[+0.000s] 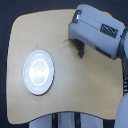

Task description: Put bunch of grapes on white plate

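Plate [39, 72] sits bare on the table's [85, 95] left side in the exterior view. Grapes [80, 49] hang clamped in the gripper [79, 46], well apart to the exterior view's right.

bright, even light from above; the white plate [39, 72] glares at its centre. the whole picture is soft and coarse, and the gripper [80, 50] casts only a faint shadow.
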`<act>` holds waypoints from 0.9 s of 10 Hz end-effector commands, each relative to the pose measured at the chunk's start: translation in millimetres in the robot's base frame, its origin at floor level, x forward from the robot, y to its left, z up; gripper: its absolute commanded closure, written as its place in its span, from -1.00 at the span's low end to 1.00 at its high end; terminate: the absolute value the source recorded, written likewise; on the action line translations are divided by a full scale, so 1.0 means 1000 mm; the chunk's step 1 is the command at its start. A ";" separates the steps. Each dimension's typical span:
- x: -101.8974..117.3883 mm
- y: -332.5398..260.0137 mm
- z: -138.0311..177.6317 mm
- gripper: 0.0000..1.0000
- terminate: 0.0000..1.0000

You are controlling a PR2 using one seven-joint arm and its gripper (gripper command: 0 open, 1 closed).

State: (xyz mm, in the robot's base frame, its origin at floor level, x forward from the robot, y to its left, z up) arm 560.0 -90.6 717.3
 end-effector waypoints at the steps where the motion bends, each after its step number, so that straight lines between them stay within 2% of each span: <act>1: 0.006 0.011 0.064 1.00 -1.00; 3: 0.003 0.018 0.096 1.00 -1.00; 5: -0.012 0.037 0.129 1.00 -1.00; 6: -0.021 0.045 0.133 1.00 -1.00; 9: -0.065 0.095 0.130 1.00 -1.00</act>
State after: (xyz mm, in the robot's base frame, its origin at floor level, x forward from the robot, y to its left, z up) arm 541.6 -57.4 825.8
